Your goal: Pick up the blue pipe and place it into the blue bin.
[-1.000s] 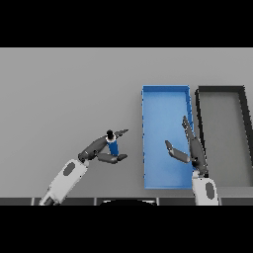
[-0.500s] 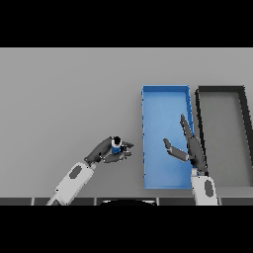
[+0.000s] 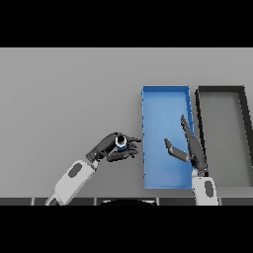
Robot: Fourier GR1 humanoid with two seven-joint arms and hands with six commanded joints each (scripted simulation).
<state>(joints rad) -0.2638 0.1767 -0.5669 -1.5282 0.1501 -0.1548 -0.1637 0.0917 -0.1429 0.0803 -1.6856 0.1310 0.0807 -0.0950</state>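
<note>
Pickup looks done, placing not yet. The left robot hand [image 3: 111,148] has fingers and thumb curled round the blue pipe [image 3: 121,143], pinching it; only the pipe's pale round end w/ a blue rim shows, poking out between the fingertips. Pipe sits just left of the blue bin [image 3: 165,94], near its lower left wall, but still outside it. Can't tell for sure if it's lifted off the desk [image 3: 64,99] or resting on it, though the grip suggests it's carried.

The right robot hand [image 3: 190,148] hangs over the bin's lower right part, fingers straight and spread, thumb out to the left, holding nothing. Seems idle.

What's left, by my read: move the pipe a short way right over the bin wall, then let go inside. Bin interior shows nothing in it apart from the right hand hovering above, so plenty of room to drop. Possible snag: the two hands end up close if the left one goes in low.

Surface: plain grey desk, flat, no marks. A second bin, black [image 3: 222,128], stands just right of the blue one, sides nearly touching, also w/ nothing visible inside. No walls or room seen beyond the desk.
</note>
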